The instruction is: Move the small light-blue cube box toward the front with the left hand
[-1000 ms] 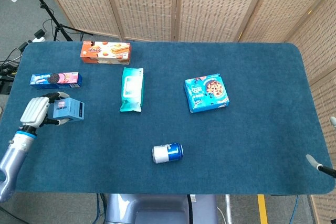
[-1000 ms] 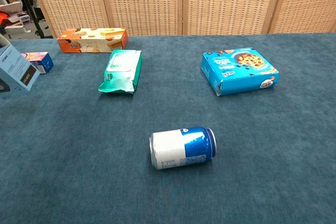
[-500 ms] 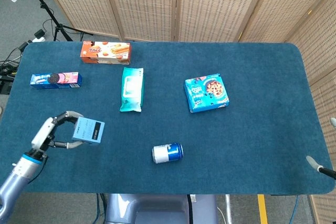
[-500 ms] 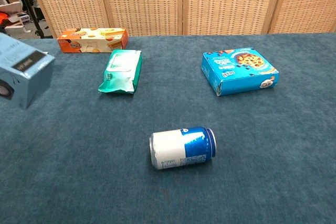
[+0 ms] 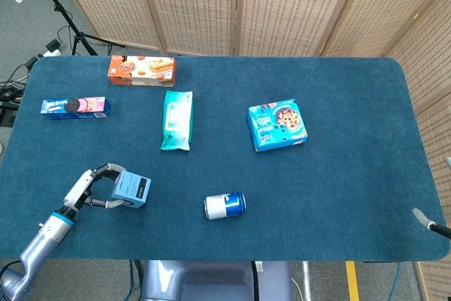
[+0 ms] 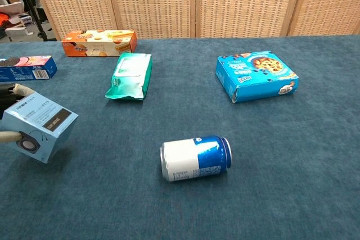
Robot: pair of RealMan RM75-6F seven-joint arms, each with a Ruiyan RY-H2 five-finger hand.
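The small light-blue cube box (image 5: 131,189) is near the table's front left, tilted, with a dark label on one face; the chest view has it at the left edge (image 6: 38,127). My left hand (image 5: 90,188) grips it from the left side, fingers wrapped over its top and bottom edges. In the chest view only fingertips (image 6: 17,89) show beside the box. Whether the box touches the cloth I cannot tell. At the far right edge of the head view a small part of my right hand (image 5: 426,221) shows, too little to read.
On the blue table (image 5: 338,174) lie a blue-and-white can (image 5: 225,205) on its side, a teal wipes pack (image 5: 176,119), a blue cookie box (image 5: 277,125), an orange biscuit box (image 5: 141,70) and a blue-pink cookie pack (image 5: 74,107). Wicker screens stand behind.
My left hand has carried the light-blue box from beside the cookie pack toward the front and to the right, and lower over the cloth. Nothing else moved.
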